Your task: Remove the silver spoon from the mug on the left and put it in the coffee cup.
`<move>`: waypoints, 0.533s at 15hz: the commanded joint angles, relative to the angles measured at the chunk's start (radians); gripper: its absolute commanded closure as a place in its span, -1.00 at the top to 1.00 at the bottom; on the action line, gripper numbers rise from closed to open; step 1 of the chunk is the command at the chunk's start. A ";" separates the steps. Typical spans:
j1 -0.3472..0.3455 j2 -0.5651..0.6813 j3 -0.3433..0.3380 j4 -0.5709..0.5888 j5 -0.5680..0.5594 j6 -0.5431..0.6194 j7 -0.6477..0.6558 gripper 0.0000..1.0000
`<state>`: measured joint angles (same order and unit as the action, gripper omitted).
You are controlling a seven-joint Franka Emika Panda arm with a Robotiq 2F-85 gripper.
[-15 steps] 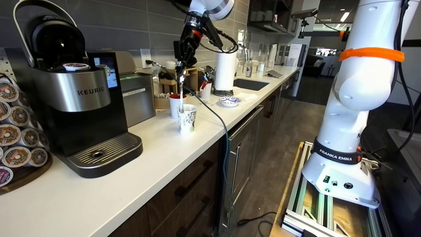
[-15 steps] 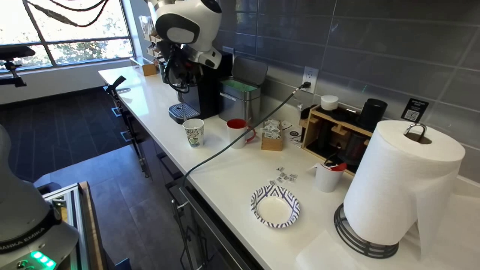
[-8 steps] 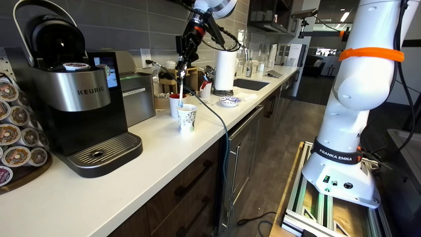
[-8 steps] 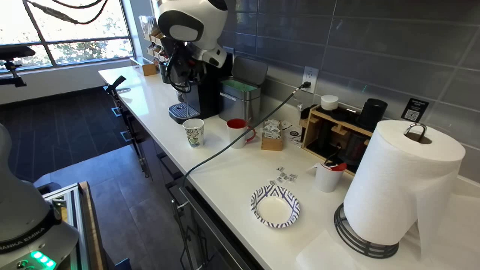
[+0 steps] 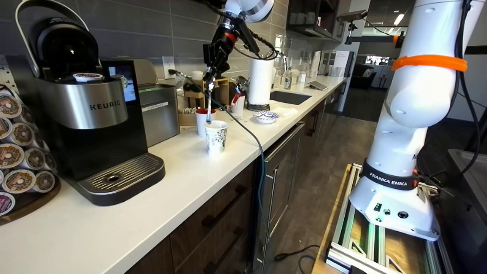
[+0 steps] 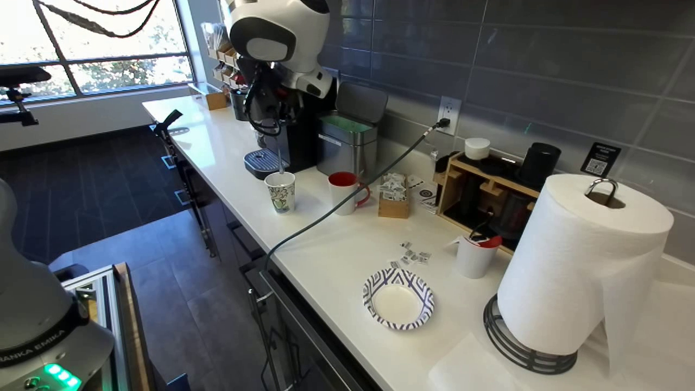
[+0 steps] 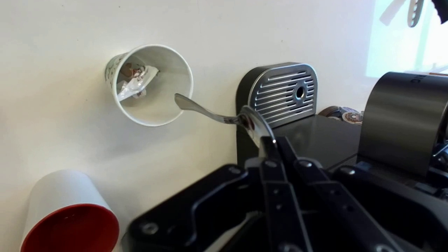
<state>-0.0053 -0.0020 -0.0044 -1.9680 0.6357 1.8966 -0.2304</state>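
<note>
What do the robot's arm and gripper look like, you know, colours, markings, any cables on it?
The arm is white and rounded, with an orange band, black cables alongside and a black base collar reading FRANKA EMIKA in white. The gripper is black, with slim straight fingers and silvery screw heads.

Cup (image 6: 280, 194) near mug (image 6: 337, 193) — on counter (image 6: 336, 255)

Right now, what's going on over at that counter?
A robot arm holds a spoon by its bowl in the tool, handle pointing down toward a cup. The tip is by the cup's rim; I can't tell whether it is inside. The spoon isn't released yet. A mug, red inside, stands near the cup, not touching it.
</note>
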 commanded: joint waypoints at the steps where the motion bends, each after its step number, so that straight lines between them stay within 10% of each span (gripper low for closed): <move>1: 0.016 0.000 0.017 -0.020 -0.072 0.078 0.046 -0.98; 8: 0.042 0.029 0.049 -0.019 -0.188 0.058 0.104 -0.98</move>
<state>0.0212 0.0192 0.0326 -1.9769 0.4796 1.9532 -0.1638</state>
